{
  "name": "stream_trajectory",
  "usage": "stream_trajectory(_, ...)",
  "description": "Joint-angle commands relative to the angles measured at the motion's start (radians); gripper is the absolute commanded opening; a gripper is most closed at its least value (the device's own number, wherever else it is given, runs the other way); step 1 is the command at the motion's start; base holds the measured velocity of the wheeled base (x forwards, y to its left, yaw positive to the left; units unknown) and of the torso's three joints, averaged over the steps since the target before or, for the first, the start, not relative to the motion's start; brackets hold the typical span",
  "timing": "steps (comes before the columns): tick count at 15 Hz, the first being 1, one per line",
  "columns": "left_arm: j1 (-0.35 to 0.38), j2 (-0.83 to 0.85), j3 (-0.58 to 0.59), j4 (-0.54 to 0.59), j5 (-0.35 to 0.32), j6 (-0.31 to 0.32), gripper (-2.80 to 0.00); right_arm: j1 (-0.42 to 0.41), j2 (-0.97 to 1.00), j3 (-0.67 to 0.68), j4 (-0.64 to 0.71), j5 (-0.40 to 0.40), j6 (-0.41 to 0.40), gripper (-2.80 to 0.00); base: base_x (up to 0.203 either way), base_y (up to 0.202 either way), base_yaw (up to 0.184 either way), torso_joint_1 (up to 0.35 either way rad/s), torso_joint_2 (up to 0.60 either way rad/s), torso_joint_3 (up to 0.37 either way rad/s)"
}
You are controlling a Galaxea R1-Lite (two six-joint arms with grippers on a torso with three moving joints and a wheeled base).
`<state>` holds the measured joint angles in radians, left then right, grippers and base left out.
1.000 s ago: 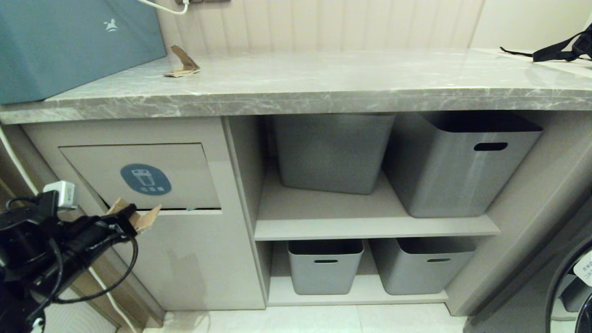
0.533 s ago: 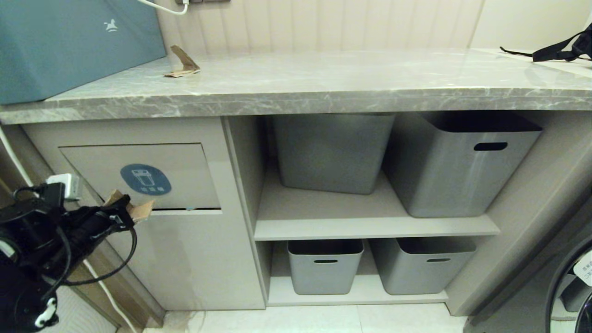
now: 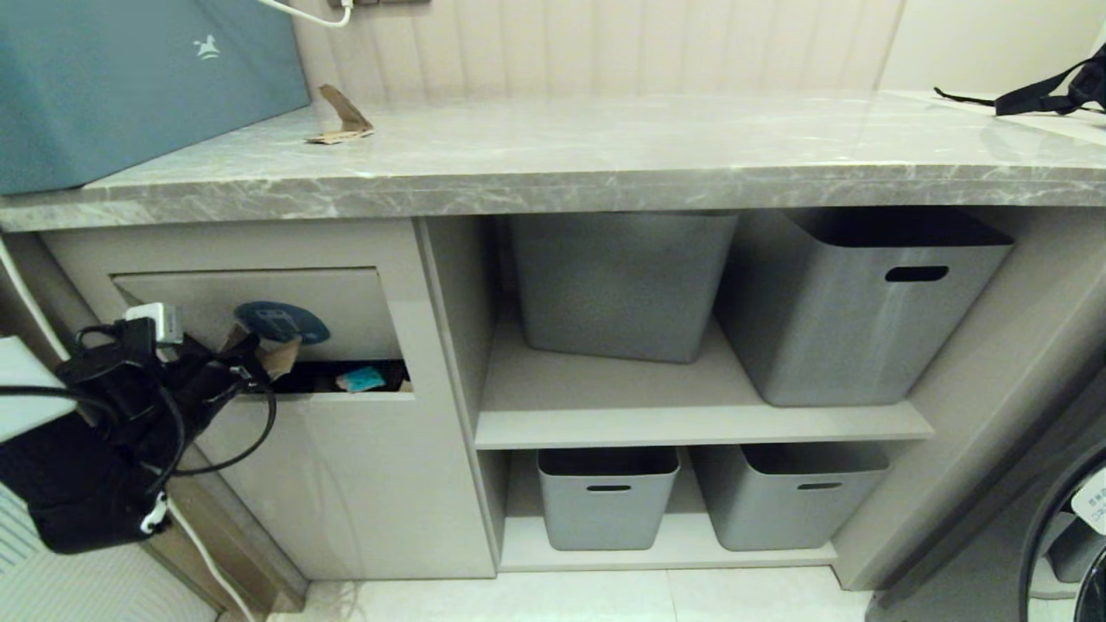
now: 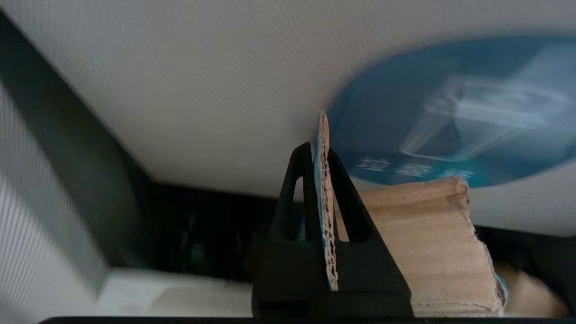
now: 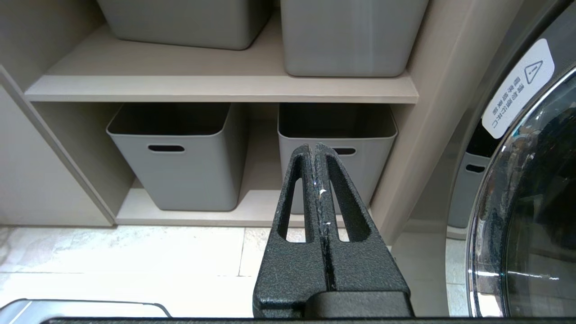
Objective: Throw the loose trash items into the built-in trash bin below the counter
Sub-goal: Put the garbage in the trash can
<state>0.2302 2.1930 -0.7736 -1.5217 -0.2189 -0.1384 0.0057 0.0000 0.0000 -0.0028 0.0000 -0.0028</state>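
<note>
Left gripper (image 3: 251,367) is clamped on a cardboard scrap (image 4: 423,243), pinching it edge-on between the fingers (image 4: 346,198), and is pressed against the bin flap (image 3: 346,298) just beside its blue sticker (image 3: 281,321). Flap is tilted inward, leaving a dark slot along its lower edge; something teal (image 3: 360,378) shows inside. Judgement: the scrap is held by one edge so its free end leads into the slot while the gripper itself props the flap open. Scrap sits at the mouth, not yet dropped. Next move probably needs a little more reach inward before release, otherwise the piece may catch on the lip or fall outside. Second scrap (image 3: 341,117) lies on the bench (image 3: 605,147), near the teal box (image 3: 130,78). Right gripper (image 5: 318,180) is parked low facing the lower tubs (image 5: 173,153), fingers together, holding nothing.
</note>
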Motion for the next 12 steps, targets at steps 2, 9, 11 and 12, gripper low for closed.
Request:
stream_trajectory(2,0.0,0.089,-0.107,-0.008,-0.002,-0.018,-2.8,0.0,-0.002,0.0,0.0,0.0,0.0,-2.8,0.0,0.0,0.0,0.0,0.0,0.0)
stream_trajectory(9,-0.014,0.123,-0.156,-0.008,-0.002,-0.068,-2.8,0.0,-0.002,0.0,0.0,0.0,0.0,-2.8,0.0,0.0,0.0,0.0,0.0,0.0)
stream_trajectory(11,-0.022,0.123,-0.163,-0.008,0.0,-0.073,0.0,0.0,-0.002,0.0,0.0,0.0,0.0,-2.8,0.0,0.0,0.0,0.0,0.0,0.0)
stream_trajectory(12,-0.028,0.123,-0.17,-0.008,0.005,-0.073,0.0,0.0,-0.002,0.0,0.0,0.0,0.0,-2.8,0.0,0.0,0.0,0.0,0.0,0.0)
